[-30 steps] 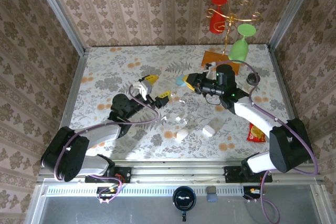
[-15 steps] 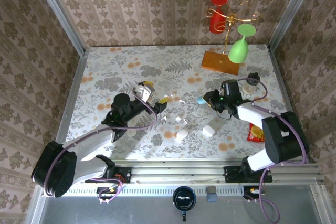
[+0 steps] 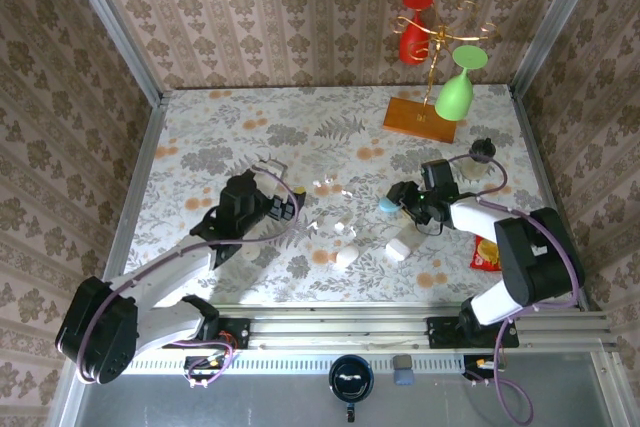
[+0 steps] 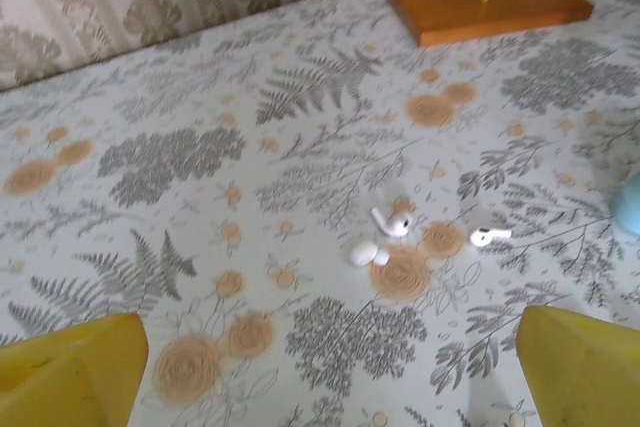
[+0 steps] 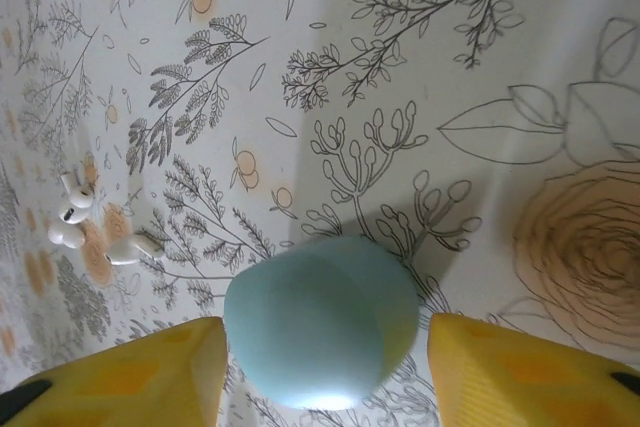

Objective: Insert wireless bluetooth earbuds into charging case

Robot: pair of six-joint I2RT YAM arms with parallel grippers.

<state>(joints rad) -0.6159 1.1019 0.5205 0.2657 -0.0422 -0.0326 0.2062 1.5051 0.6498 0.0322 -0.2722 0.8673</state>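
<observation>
**STATUS: BOTH GRIPPERS OPEN, EARBUDS LOOSE ON TABLE**

Found the left gripper just left of the table centre, jaws spread wide over bare cloth. Confirmed from the left wrist view: yellow fingertips sat at opposite lower corners of the frame, well apart, clamping nothing.

Located about six earbuds lying loose on the cloth near the table centre, between the two grippers. Noted two of the farther three almost touching and the third just beside them, all outside any case.

Found the right gripper right of centre, toward the right edge, jaws parted on either side of the light-blue case. Saw the case resting on the table, with one finger against or very near its side and a slim gap at the other. Judged the grip as released rather than clamped.

Logged two white cases near the middle of the near edge, slightly apart from each other. Logged the wooden stand base toward the far right corner and a red packet by the right edge.
</observation>
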